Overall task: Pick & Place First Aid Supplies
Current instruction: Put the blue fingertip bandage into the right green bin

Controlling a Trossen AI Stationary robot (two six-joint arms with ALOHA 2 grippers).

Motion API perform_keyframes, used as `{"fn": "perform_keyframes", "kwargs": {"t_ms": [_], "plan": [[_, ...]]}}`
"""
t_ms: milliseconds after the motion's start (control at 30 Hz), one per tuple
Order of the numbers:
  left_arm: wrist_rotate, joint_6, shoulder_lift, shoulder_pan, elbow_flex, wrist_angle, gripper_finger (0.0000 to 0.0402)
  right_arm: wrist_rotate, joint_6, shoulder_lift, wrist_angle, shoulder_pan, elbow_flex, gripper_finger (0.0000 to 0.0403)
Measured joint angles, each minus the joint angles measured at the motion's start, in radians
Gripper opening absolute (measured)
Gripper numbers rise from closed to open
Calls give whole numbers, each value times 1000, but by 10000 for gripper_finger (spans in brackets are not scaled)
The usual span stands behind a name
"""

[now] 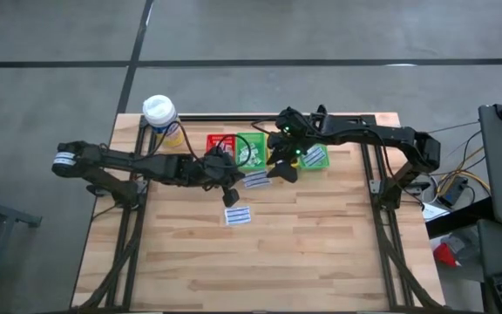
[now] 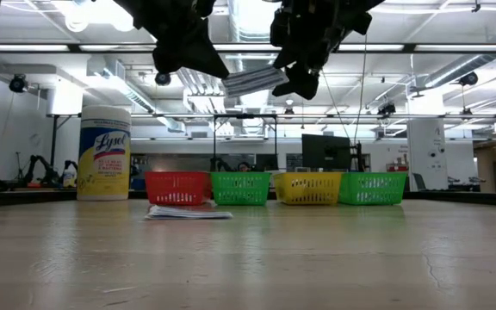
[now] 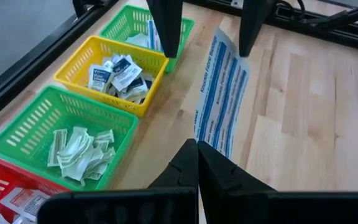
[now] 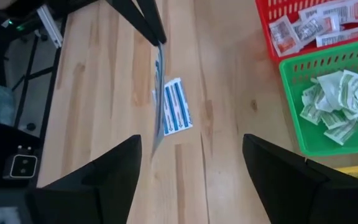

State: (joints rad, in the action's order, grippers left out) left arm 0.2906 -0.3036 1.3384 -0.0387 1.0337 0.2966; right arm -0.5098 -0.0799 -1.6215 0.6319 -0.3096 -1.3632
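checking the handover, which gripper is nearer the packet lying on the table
Left. The left gripper, shut on a raised packet, hangs high above the lying packet. The right gripper is open, farther back by the bins.

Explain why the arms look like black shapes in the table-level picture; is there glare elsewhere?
Low view: ceiling lights behind turn the left gripper and right gripper into silhouettes; the packet the left one pinches is lit. High view: even light, soft shadows under the arms. Left wrist view: no glare on the table.
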Motion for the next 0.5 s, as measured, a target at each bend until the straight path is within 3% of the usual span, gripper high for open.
{"fn": "perform_keyframes", "kwargs": {"t_ms": [267, 500], "plan": [[7, 1, 0, 1, 0, -17, 0, -22, 1, -17, -41, 10, 0, 253], [15, 3, 0, 3, 0, -43, 0, -22, -2, -17, -44, 13, 0, 169]]}}
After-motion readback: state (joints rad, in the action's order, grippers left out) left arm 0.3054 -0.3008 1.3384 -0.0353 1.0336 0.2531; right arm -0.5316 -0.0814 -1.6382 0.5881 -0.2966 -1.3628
